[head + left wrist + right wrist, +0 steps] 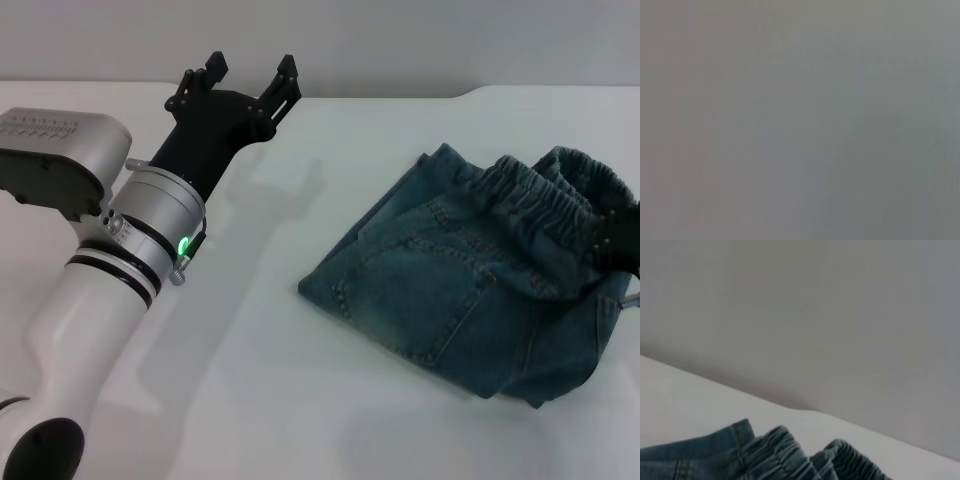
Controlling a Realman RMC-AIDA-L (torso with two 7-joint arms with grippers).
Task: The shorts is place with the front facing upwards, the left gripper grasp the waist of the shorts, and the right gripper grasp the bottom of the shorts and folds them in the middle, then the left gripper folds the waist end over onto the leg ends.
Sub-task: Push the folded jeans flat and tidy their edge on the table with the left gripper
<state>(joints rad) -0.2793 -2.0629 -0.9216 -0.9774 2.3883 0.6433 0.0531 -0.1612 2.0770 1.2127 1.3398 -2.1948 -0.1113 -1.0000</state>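
Our left hand (245,82) is hovering wide open, well apart from the shorts (470,280) lying bunched on the surface (250,380) — soft, floppy denim, best pinched at the thick elastic waist end (530,215); our right hand (622,240) is touching it, grip unclear.

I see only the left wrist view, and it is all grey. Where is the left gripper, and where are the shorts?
Observer: In the head view the left gripper is raised over the white table, fingers spread, holding nothing, well apart from the shorts.
Operator: How do the shorts lie?
Observer: Folded, on the table's right side, with the gathered waist end bunched on top at the far right.
Operator: And the right gripper?
Observer: Only a black part of the right gripper shows at the head view's right edge, against the waist end; its fingers cannot be made out.
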